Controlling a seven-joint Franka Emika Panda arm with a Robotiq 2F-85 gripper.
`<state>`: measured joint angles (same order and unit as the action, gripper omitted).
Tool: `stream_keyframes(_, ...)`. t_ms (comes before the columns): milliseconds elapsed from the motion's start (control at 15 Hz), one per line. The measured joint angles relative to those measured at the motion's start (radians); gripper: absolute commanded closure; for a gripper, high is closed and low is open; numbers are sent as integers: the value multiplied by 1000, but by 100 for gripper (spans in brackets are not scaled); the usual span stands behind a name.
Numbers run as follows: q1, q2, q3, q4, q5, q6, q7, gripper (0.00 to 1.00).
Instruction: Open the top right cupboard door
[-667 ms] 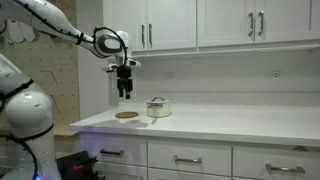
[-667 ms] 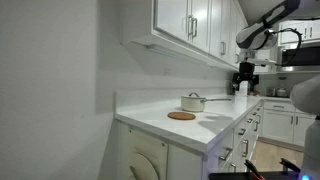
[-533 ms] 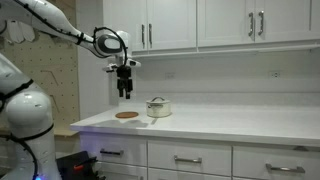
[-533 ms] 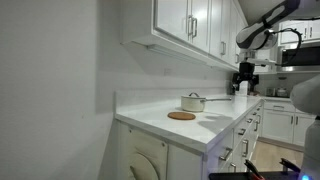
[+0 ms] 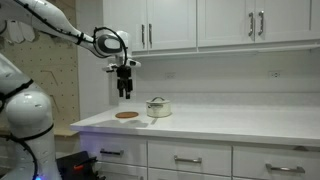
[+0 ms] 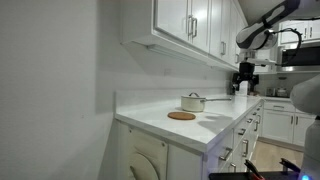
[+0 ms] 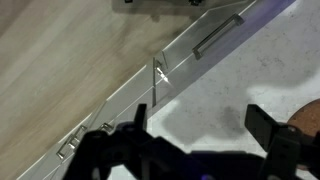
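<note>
In an exterior view the top right cupboard door (image 5: 172,22) hangs in the upper row above the counter (image 5: 230,122). It is shut and flush with its twin door (image 5: 125,14), and its slim bar handle (image 5: 151,36) sits low on its left edge. The white arm (image 5: 55,25) reaches in from the left. The gripper (image 5: 124,92) points straight down, below the upper cabinets and apart from the door and its handle. It hovers above the counter, to one side of a round brown mat (image 5: 127,115), with a lidded pot (image 5: 158,107) just beside the mat. In an exterior view that looks along the counter (image 6: 215,115), the gripper (image 6: 243,82) hangs at the far right, with the pot (image 6: 192,102) and the mat (image 6: 181,116) nearer the camera. The upper doors are seen at so steep an angle here that I cannot tell which is the task's door. In the wrist view the gripper (image 7: 195,150) has its dark fingers (image 7: 275,140) spread wide with nothing between them. Below it lie the white counter, a row of drawer fronts (image 7: 180,62) with a bar pull (image 7: 218,33), and a wooden floor (image 7: 60,60).
</note>
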<state>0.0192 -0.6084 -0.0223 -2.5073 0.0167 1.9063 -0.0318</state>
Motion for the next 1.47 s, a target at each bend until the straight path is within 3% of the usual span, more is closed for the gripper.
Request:
stream_keyframes(267, 2, -5, 0, 2, 7, 24, -5, 0)
stream_keyframes(867, 56, -167, -10, 15, 22, 278, -127, 0)
stream_keyframes(1133, 114, -252, -64, 41, 69, 368, -207, 0)
stream_keyframes(1467, 238, -317, -134, 108, 161, 415, -318, 0)
